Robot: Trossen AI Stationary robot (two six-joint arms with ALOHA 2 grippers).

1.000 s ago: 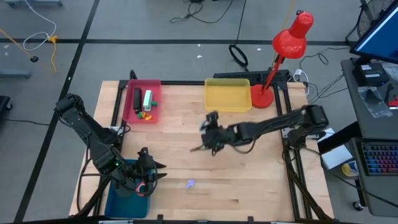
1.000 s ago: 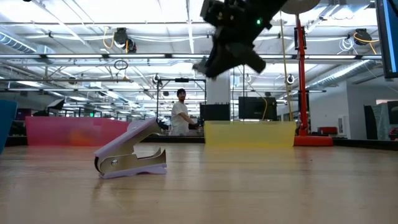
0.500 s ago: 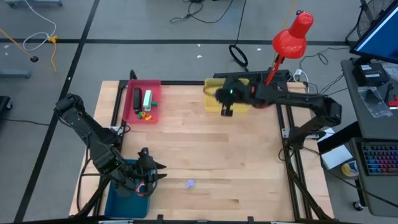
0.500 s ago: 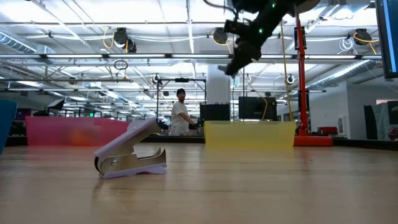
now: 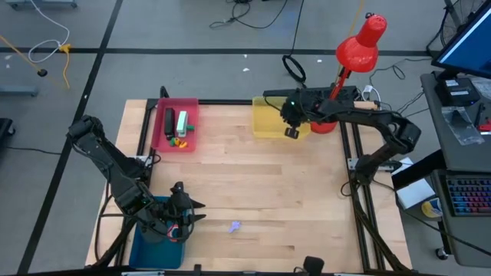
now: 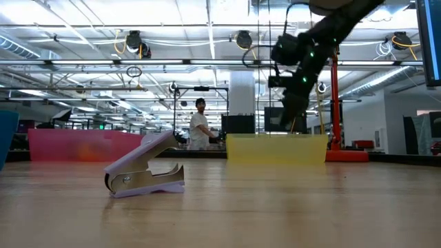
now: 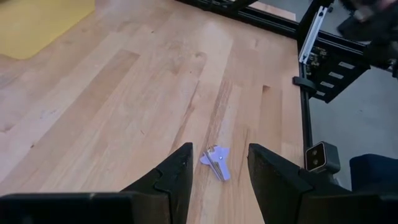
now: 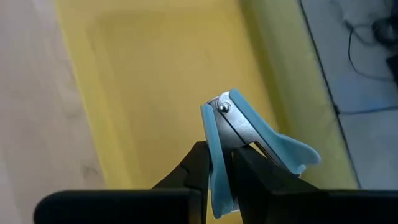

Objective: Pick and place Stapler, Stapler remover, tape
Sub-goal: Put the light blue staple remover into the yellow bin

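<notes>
My right gripper [image 8: 217, 157] is shut on a light-blue stapler remover [image 8: 249, 134] with a metal pivot, and hangs over the yellow tray [image 5: 270, 123] at the table's far edge. The low view shows this gripper [image 6: 293, 103] above the tray's wall [image 6: 275, 148]. A second, purple stapler remover [image 5: 235, 225] lies flat on the wood near the near edge [image 6: 145, 172]. My left gripper [image 7: 217, 168] is open over the blue tray [image 5: 153, 241], with the purple remover [image 7: 216, 162] ahead of its fingers. The pink tray [image 5: 192, 103] holds a black stapler [image 5: 169, 123] and small coloured things. My right gripper pinches the light-blue stapler remover between its two fingers by one blue plastic arm [image 8: 214, 168]. The fingers come from above, pointing down. The remover is lifted clear over the yellow tray, and its metal pivot [image 8: 222, 107] and other arm stick out past the fingertips.
A red desk lamp [image 5: 360, 42] stands at the far right corner, its base [image 5: 322, 121] right beside the yellow tray. A black frame rail [image 5: 349, 165] runs along the table's right edge. Bare wood [image 5: 268, 192] spreads across the middle. A person [image 6: 200, 124] stands in the room beyond.
My right gripper, shut on the light-blue remover, has swung from over the table's middle toward the far edge. It has come down over the yellow tray. The purple remover has stayed where it was.
</notes>
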